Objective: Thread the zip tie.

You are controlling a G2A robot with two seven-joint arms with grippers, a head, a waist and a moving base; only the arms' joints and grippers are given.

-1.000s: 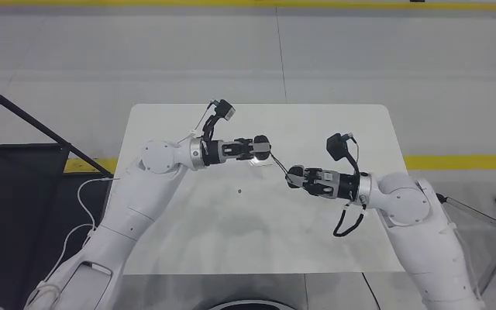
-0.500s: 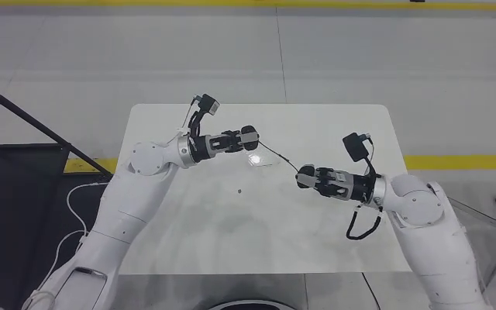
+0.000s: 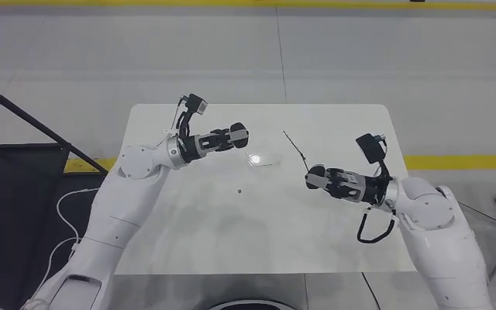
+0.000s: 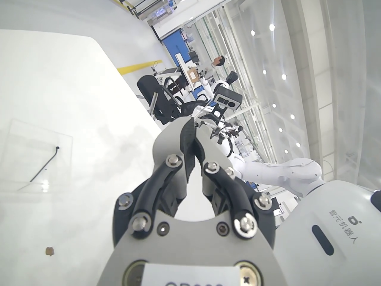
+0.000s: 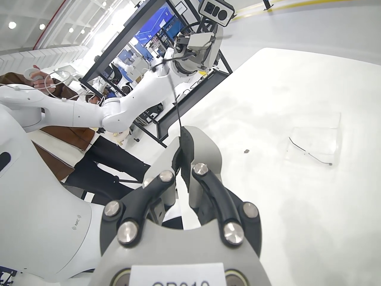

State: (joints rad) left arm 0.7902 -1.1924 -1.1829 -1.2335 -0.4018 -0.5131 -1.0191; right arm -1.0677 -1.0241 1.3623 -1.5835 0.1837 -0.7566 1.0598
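While the left end effector (image 3: 242, 136) is held over the left half of the counter (image 3: 194, 232), its fingers are pressed together with nothing seen between them, so it is taken as closed and empty. It is aimed across at the other arm, probably so the free end of the strap can be met.

Further right, a clear plate (image 3: 266, 160) is laid flat on the counter near the middle. A second zip tie (image 4: 44, 165) is kept on it, slightly bent, likely as a spare set where either arm can reach. A small brown speck (image 3: 240, 189) is seen on the bare counter nearer the robot, apart from the plate.

Right of the plate, the zip tie (image 3: 296, 149) is held in the air, clear of the counter. It is bent partway along, with one end pinched and the other, which looks like the head, pointing up and toward the left arm. No loop is formed, so the threading is judged not yet done. The strap is probably raised this way to keep the head free for insertion.

At the far right, the right end effector (image 3: 311, 177) is clamped on that zip tie's near end.

Counted: two end effectors, two zip ties, one plate, one speck.
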